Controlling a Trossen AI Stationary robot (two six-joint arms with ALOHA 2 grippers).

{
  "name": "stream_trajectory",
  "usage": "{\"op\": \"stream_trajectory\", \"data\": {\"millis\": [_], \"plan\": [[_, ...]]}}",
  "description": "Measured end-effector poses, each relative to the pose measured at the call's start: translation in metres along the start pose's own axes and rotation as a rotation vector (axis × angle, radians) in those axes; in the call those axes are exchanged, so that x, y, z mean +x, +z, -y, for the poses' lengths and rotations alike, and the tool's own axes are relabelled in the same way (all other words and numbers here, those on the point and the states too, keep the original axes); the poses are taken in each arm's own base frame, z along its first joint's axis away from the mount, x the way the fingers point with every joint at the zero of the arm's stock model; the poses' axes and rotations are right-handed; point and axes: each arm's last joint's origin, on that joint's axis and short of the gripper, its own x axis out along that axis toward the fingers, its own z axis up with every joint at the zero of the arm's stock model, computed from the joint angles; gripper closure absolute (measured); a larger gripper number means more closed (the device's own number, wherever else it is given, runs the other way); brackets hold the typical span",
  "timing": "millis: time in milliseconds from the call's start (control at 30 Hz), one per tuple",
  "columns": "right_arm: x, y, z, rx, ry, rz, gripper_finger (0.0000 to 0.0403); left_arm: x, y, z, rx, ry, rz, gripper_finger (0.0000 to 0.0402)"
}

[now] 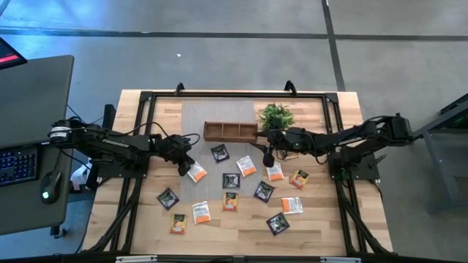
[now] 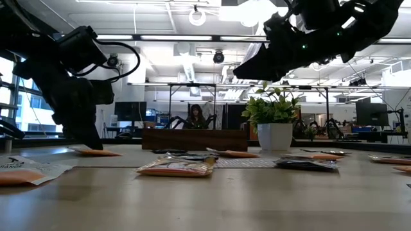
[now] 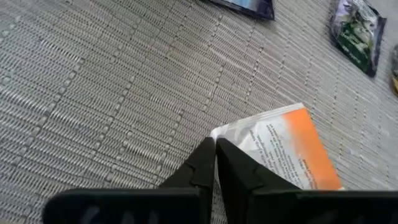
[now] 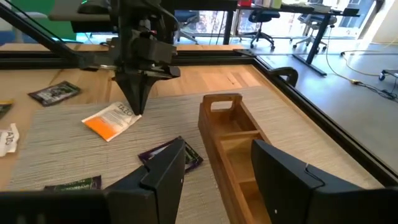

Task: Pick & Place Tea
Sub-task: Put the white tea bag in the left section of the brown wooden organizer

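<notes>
tea sachet (image 3: 283, 152) — flat, white-orange, left gripper (image 3: 215, 149) pinching corner

Grey concrete floor (image 1: 241, 58) spreads around the wooden surface (image 1: 322, 226). Beside it stands a dark desk (image 1: 33, 109) with a keyboard (image 1: 18, 164). Beyond, ceiling lights (image 2: 196, 16) glow over office chairs (image 4: 261, 25), and a person (image 2: 195, 117) sits far off.

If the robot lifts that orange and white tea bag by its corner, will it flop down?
Probably only a little. The tea bag is a flat, thin paper packet, so it should be very light and may droop slightly. The left gripper has its fingers together at one corner, so the bag could swing or slip. On the woven mat it likely slides easily.
</notes>
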Motion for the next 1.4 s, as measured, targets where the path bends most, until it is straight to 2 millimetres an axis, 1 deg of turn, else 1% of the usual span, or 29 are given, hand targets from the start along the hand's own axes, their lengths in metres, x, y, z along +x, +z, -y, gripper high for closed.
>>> {"op": "stream_trajectory", "data": {"millis": [67,167,233,400,567,667,800,900,1000,1133,1300,1400], "plan": [[0.0,0.0,0.0,0.009,0.015,0.004,0.0221,0.0,0.002,0.001,-0.001,-0.002,0.001,0.0385],[0.0,0.002,-0.001,0.022,0.039,0.016,0.0222,-0.002,0.012,0.007,0.009,-0.019,0.024,0.0398],[0.0,0.003,-0.001,0.023,0.042,0.028,0.0222,-0.004,0.017,0.01,0.025,-0.019,0.022,0.0398],[0.0,0.006,-0.001,0.029,0.041,0.063,0.0222,-0.01,0.035,0.017,0.088,0.05,0.04,0.04],[0.0,0.007,-0.001,0.03,0.041,0.072,0.0222,-0.021,0.059,0.027,0.25,0.179,0.095,0.0401],[0.0,0.007,-0.001,0.03,0.041,0.072,0.0222,-0.027,0.074,0.033,0.329,0.238,0.155,0.0401],[0.0,0.007,-0.001,0.029,0.041,0.072,0.0222,-0.036,0.091,0.04,0.429,0.312,0.222,0.0401],[0.0,0.007,-0.001,0.029,0.041,0.072,0.0222,-0.042,0.102,0.044,0.54,0.384,0.251,0.0401],[0.0,0.007,-0.001,0.029,0.041,0.072,0.0222,-0.042,0.118,0.042,0.599,0.446,0.251,0.0401],[0.0,0.007,-0.001,0.029,0.041,0.073,0.0222,-0.035,0.139,0.027,0.64,0.519,0.201,0.0401],[0.0,0.008,-0.001,0.029,0.041,0.077,0.0222,-0.014,0.152,0.008,0.727,0.598,0.084,0.0401],[0.0,0.007,-0.001,0.03,0.041,0.076,0.0222,-0.006,0.153,0.003,0.765,0.638,0.032,0.0401]]}}
